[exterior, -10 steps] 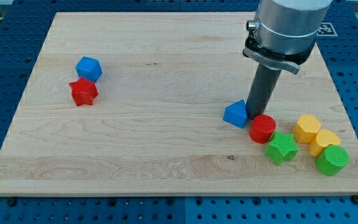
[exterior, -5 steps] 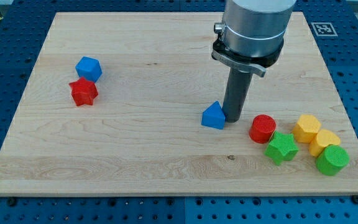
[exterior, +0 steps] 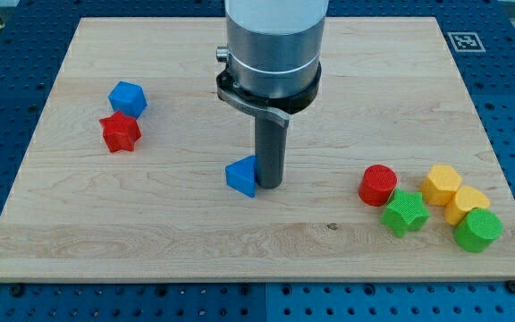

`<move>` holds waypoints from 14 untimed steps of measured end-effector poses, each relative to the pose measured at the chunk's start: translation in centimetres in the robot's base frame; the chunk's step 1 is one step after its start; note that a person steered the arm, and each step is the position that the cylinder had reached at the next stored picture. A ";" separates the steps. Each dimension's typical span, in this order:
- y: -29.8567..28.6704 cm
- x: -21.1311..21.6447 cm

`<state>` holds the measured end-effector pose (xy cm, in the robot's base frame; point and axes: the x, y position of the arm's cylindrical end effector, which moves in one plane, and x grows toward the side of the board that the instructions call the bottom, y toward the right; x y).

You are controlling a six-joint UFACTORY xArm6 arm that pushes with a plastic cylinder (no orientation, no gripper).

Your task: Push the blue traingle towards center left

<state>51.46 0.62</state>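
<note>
The blue triangle (exterior: 240,176) lies on the wooden board (exterior: 186,80), a little left of the board's middle and slightly below it. My tip (exterior: 269,185) touches the triangle's right side. The dark rod rises from there to the grey arm body above.
A blue hexagon-like block (exterior: 127,97) and a red star (exterior: 120,132) sit together at the view's left. At the right sit a red cylinder (exterior: 378,185), a green star (exterior: 405,213), two yellow blocks (exterior: 441,183) (exterior: 466,203) and a green cylinder (exterior: 477,230).
My tip has moved leftward across the board, pushing the blue triangle from beside the red cylinder toward the board's middle. The other blocks have not moved.
</note>
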 end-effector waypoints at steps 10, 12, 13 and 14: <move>-8.3 -0.9; -10.0 -1.4; -8.6 -2.2; -7.8 -3.0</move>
<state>48.42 -7.20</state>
